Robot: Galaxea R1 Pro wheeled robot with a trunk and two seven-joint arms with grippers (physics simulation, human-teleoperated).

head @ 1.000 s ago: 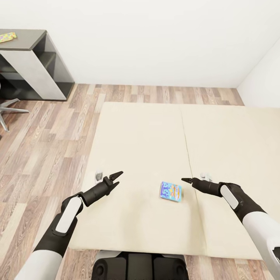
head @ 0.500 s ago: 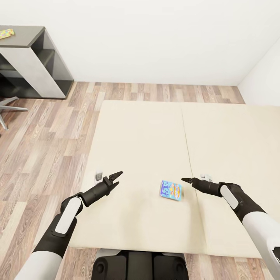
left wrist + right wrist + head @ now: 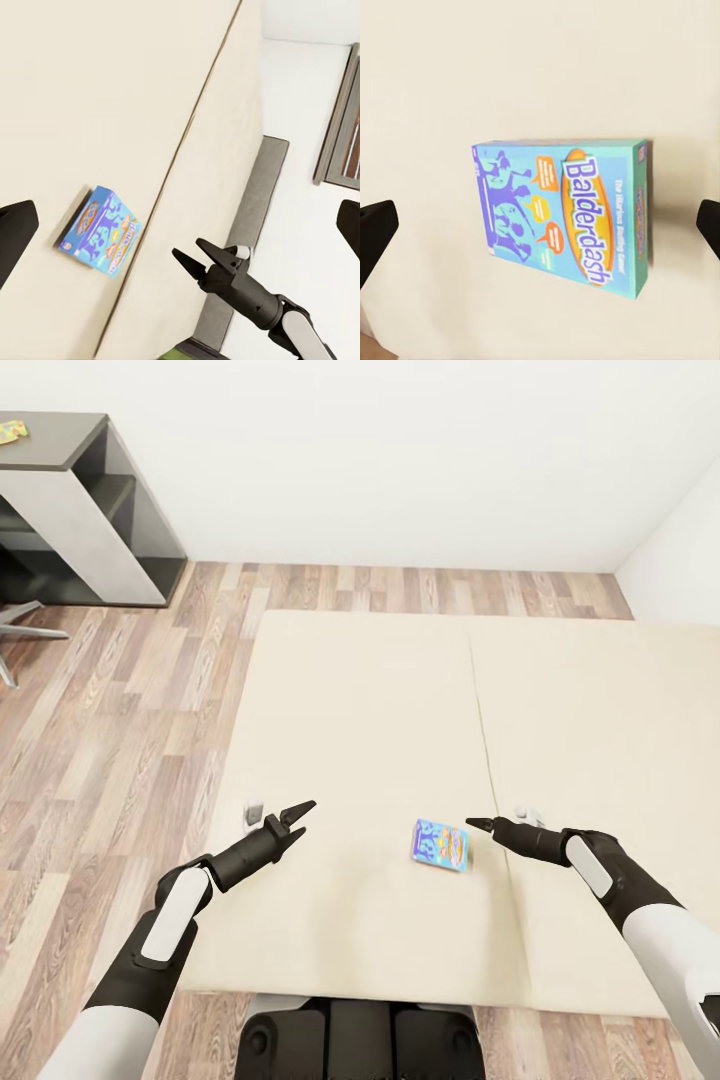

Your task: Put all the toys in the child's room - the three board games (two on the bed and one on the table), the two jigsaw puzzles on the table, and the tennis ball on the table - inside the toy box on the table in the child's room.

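I see one board game (image 3: 440,846), the blue "Balderdash" box, lying flat on the bed (image 3: 360,740), on the beige mattress near its close edge and just left of the seam that runs down the mattress. Nothing touches it.

My left gripper (image 3: 297,815) hovers over the mattress well to the left of the box, jaws parted, holding nothing. My right gripper (image 3: 480,824) hovers just right of the box, tips pointed toward it, near but apart from it. In the head view its jaws look narrow; in the left wrist view the right gripper (image 3: 196,259) shows a clear gap between its tips, so I log it as parted and empty. The box sits between the two grippers, closer to the right one.

Right wrist view: the box (image 3: 562,212) is centred between the two dark fingertips (image 3: 375,238) at the frame edges, jaws wide.

Far left, a small colourful flat box (image 3: 12,430) lies on a dark grey cabinet top (image 3: 60,445); too small to identify.
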